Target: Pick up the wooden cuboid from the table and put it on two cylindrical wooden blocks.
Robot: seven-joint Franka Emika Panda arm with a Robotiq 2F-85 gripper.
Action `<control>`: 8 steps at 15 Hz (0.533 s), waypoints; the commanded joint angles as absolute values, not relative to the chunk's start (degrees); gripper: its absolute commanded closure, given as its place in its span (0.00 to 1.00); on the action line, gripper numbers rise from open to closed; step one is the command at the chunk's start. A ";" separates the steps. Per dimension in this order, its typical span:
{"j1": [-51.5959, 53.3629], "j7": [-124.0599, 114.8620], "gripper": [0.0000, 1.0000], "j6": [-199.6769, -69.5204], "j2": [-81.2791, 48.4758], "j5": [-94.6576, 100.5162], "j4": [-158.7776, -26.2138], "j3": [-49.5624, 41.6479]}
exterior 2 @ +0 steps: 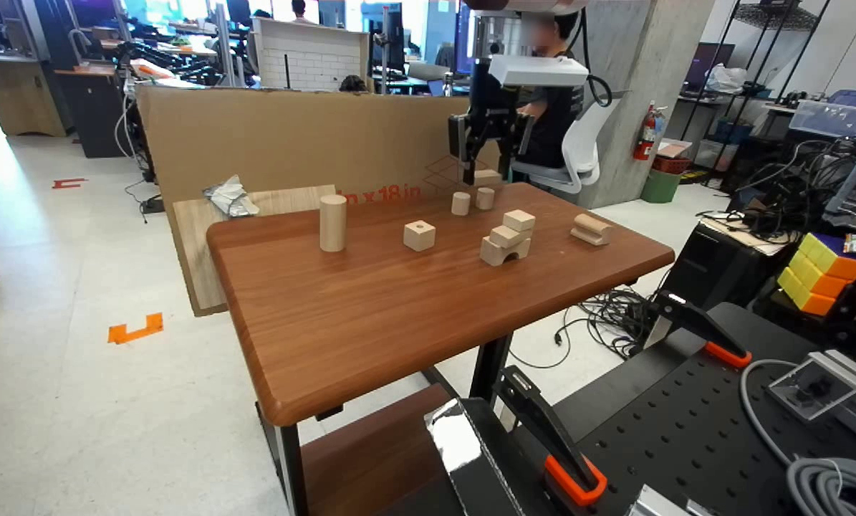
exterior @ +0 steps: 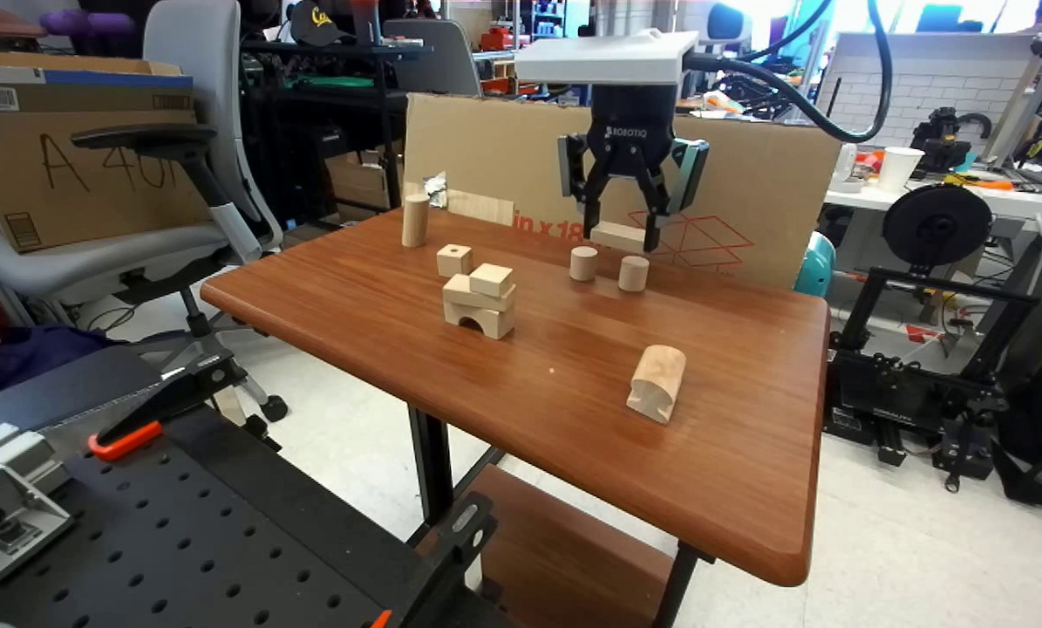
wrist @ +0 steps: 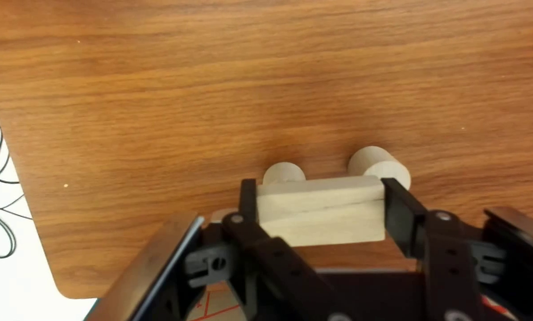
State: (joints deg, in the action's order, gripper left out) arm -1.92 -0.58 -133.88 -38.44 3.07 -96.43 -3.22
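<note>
My gripper (exterior: 622, 228) is shut on the wooden cuboid (exterior: 616, 236), a small pale bar held level by its two ends. The cuboid also shows between the fingers in the wrist view (wrist: 322, 211) and in an exterior view (exterior 2: 488, 178). It hangs above the table, apart from the two short cylindrical wooden blocks. These stand upright, side by side with a gap, a little below it: one cylinder (exterior: 583, 263) and another cylinder (exterior: 633, 274). In the wrist view the cuboid partly covers one cylinder (wrist: 284, 172), and a finger overlaps the other cylinder (wrist: 373, 162).
An arch block (exterior: 490, 320) carries stacked small blocks (exterior: 491, 279). Near it are a cube with a hole (exterior: 454, 261) and a tall cylinder (exterior: 415, 220). A chunky rounded block (exterior: 660, 379) lies nearer the front. A cardboard panel (exterior: 486, 148) stands along the far edge.
</note>
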 commanded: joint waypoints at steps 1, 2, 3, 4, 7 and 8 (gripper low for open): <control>-1.90 -1.10 0.56 -133.25 -39.75 2.98 -94.63 -3.19; -1.87 -1.13 0.56 -133.29 -39.90 2.94 -94.60 -3.15; -1.85 -1.15 0.56 -133.24 -40.05 2.88 -94.57 -3.10; -1.81 -1.19 0.56 -133.15 -40.21 2.91 -94.51 -3.12; -1.86 -1.16 0.56 -132.96 -40.51 2.76 -94.30 -3.05; -1.89 -1.11 0.56 -132.90 -40.51 2.68 -94.29 -2.98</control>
State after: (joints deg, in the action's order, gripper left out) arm -1.85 -0.58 -133.88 -39.52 3.06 -96.25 -3.19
